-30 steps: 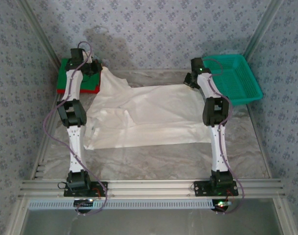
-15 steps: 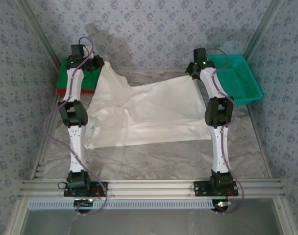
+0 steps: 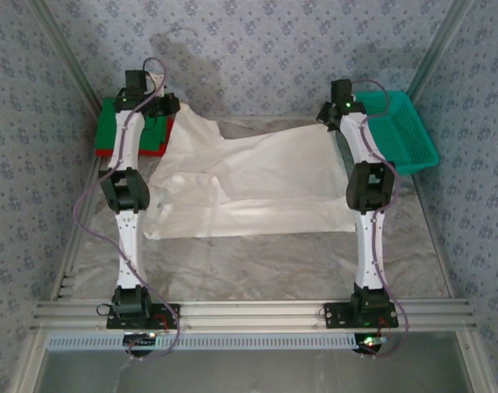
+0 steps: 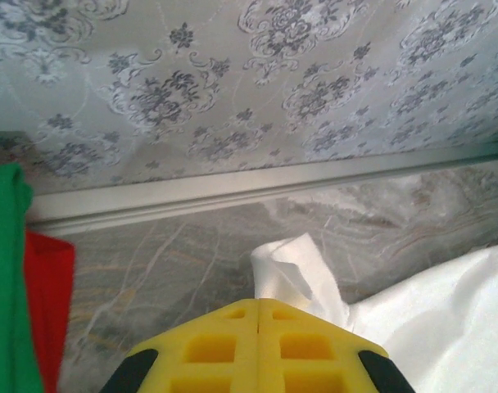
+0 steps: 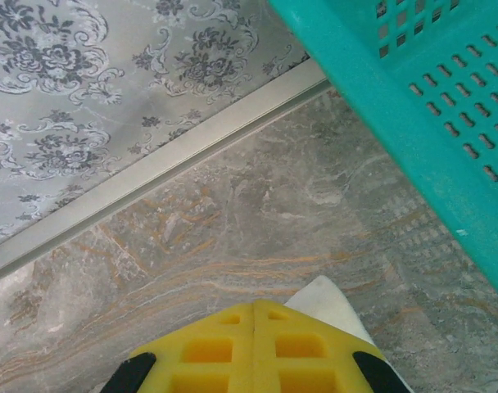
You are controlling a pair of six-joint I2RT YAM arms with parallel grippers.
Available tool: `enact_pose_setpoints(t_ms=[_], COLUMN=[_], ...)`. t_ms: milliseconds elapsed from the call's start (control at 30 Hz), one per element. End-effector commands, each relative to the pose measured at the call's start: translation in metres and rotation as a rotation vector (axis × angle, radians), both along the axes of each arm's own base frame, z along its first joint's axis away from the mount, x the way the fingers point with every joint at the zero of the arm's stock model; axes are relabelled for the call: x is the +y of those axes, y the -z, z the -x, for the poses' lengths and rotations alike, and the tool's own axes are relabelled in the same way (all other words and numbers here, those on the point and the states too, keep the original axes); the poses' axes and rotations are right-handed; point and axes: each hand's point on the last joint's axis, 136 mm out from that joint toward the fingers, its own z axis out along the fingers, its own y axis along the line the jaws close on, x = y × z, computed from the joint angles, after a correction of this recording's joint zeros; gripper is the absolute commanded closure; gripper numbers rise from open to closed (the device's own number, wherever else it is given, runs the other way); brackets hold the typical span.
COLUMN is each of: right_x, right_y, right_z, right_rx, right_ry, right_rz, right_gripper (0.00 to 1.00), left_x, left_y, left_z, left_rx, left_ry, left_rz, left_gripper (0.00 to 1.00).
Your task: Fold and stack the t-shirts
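Observation:
The large off-white t-shirt lies spread and wrinkled across the middle of the table. Its far left corner is pinched in my left gripper, whose yellow jaws are shut on a tuft of the white cloth. At the far right corner my right gripper is shut on the shirt too, with a white tip poking out beside the yellow jaws. A folded green t-shirt rests on a folded red t-shirt at the far left, behind the left arm; both colours edge the left wrist view, green and red.
A teal mesh basket stands at the far right, close beside the right gripper, its wall near in the right wrist view. A metal rail runs along the patterned back wall. Bare marble table lies in front of the shirt.
Both grippers have moved toward the back wall and risen, pulling the white shirt's far edge with them. The shirt's near edge has slid away from the arm bases.

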Motion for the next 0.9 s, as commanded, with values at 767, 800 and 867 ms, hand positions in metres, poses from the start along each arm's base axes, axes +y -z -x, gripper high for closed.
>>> enact_pose_setpoints(t_ms=[767,800,867], right_x=[-0.012,-0.013,-0.012], right_y=[-0.065,-0.063,-0.057], right_z=[0.065,0.071,0.082], right_rx=[-0.043,-0.038,-0.031], right_ry=[-0.052,-0.046,-0.044], right_rz=[0.13,0.123,0.109], right_gripper=[1.0,1.0,1.0], left_x=[0.013,0.015,0.022], left_y=[-0.073,-0.067,-0.057], left_z=[0.123,0.13,0.145], left_rx=[-0.131,-0.118,-0.105], left_ry=[-0.154,-0.165,-0.203], left_rz=[-0.216,-0.22,-0.233], left_gripper=[1.0,1.0,1.0])
